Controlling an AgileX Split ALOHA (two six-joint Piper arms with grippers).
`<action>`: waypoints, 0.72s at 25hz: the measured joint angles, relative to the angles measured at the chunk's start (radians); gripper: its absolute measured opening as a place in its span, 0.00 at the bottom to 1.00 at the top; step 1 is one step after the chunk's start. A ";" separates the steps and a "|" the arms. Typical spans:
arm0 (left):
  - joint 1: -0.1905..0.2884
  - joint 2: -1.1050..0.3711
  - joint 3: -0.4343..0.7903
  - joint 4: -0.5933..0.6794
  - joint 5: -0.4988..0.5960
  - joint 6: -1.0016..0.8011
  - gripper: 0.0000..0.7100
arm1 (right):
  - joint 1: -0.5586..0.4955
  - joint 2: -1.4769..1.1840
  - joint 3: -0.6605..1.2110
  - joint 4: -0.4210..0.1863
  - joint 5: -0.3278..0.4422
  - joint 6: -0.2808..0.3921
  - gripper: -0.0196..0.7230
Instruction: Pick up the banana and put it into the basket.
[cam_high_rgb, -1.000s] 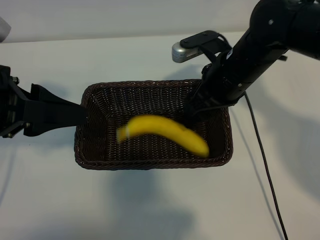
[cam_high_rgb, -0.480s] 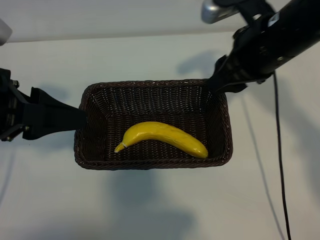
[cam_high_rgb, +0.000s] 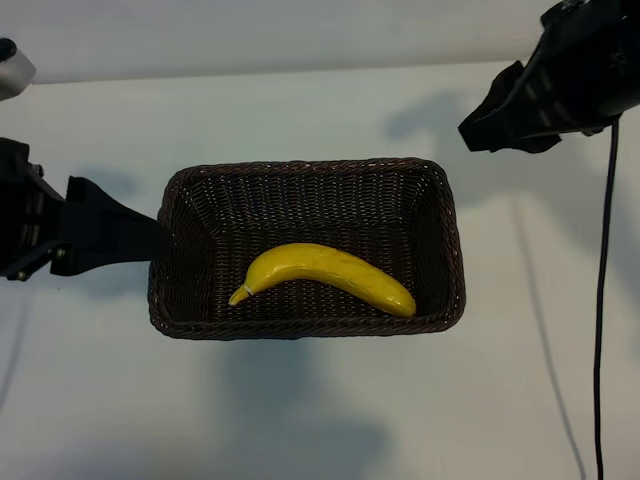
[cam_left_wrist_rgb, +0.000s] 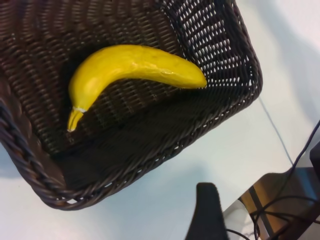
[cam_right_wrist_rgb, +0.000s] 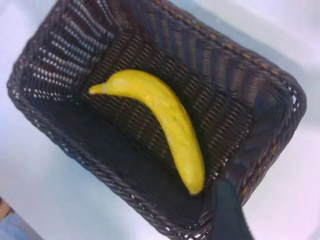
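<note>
Inside the basket (cam_high_rgb: 306, 180), toward its nearer long wall, the banana (cam_high_rgb: 322, 273) lies flat on the woven floor, free of any gripper. It runs lengthwise along the basket, its pale stem tip pointing toward the end wall on the left arm's side and its blunt end lying close to the corner on the right arm's side. Both wrist views agree: the fruit rests wholly within the rim, touching the basket's floor and nothing else, so the placing looks done, judging by how it lies.

At the basket's left end wall, the left gripper (cam_high_rgb: 150, 238) hovers high above the rim, its dark fingers clear of the wicker. It does not pinch the rim; its jaws stand wide, and nothing is visibly held between them. Its place there suggests it is waiting above the basket's left end, not steadying it.

Beyond the basket's far right corner, well apart from the rim and high above the table, the right gripper (cam_high_rgb: 520, 105) hangs with nothing in it. Its fingers stand partly apart, and its position clear of the basket fits an arm whose load has been delivered.
</note>
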 joint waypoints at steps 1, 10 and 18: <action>0.000 0.000 0.000 0.000 -0.002 0.001 0.80 | 0.000 -0.001 0.000 0.000 0.000 0.002 0.63; 0.000 0.000 0.000 0.005 -0.039 0.001 0.80 | -0.001 -0.001 0.000 -0.054 0.000 0.041 0.63; 0.000 0.000 0.000 0.005 -0.064 0.016 0.80 | -0.001 -0.001 0.000 -0.048 0.003 0.047 0.63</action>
